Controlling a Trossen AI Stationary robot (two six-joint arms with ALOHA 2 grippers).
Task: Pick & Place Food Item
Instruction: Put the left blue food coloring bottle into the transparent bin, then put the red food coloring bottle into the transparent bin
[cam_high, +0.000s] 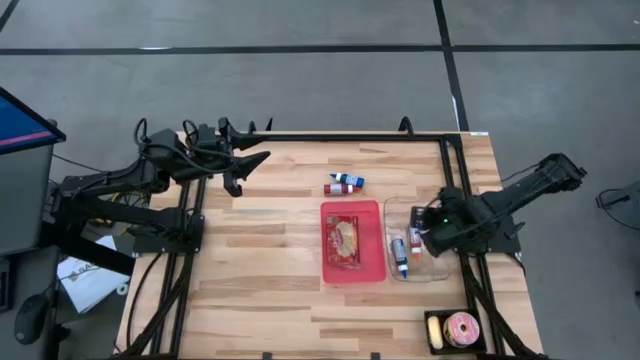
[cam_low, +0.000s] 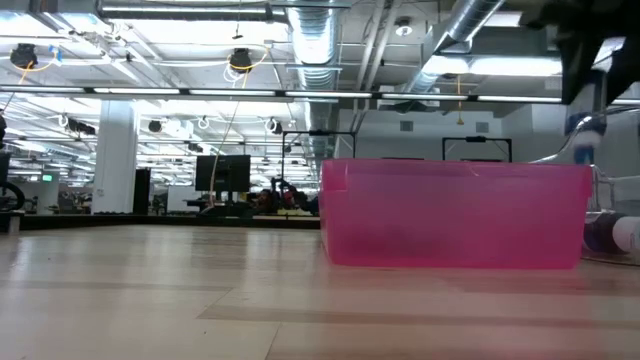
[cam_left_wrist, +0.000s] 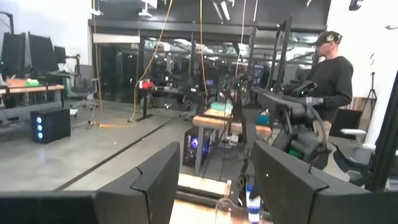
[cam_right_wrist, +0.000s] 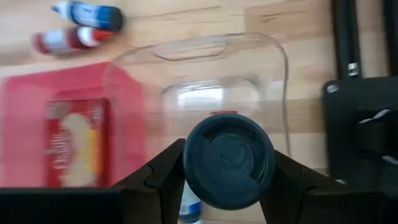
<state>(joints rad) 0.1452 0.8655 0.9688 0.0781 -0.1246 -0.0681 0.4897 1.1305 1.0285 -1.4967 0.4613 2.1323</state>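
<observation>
a large open workshop with exposed ducts and strip lights is seen beyond a pale wooden table (cam_high: 270, 290) framed by black rails. near the table's middle a red bin (cam_high: 351, 243) holds a flat packaged food item (cam_high: 344, 238), whose long axis runs from the table's far edge toward its near edge. just beside it, toward the right arm, sits a clear bin (cam_high: 432, 268) with small bottles (cam_high: 401, 256) in it, and two more small bottles (cam_high: 344, 184) lie loose on the wood beyond the red bin. a small black tray (cam_high: 455, 330) with a round pink-ringed item is found at the near right corner. the right end effector (cam_right_wrist: 227, 162) is held over the clear bin, pointing steeply down, and is clamped on a dark round-lidded container (cam_right_wrist: 229, 160), seen end-on between its fingers in the right wrist view. the left end effector (cam_high: 250, 166) is kept raised at the far left edge of the table, well apart from the bins, with its fingers spread and nothing between them; a person in dark clothing is seen in the room beyond it. the relation that matters is judged to be the held container's position directly above the clear bin, with the red bin lying just to one side: the right arm is clearly the nearer, so a short lowering is probably all that placement requires, provided the clear bin's rim is cleared.
</observation>
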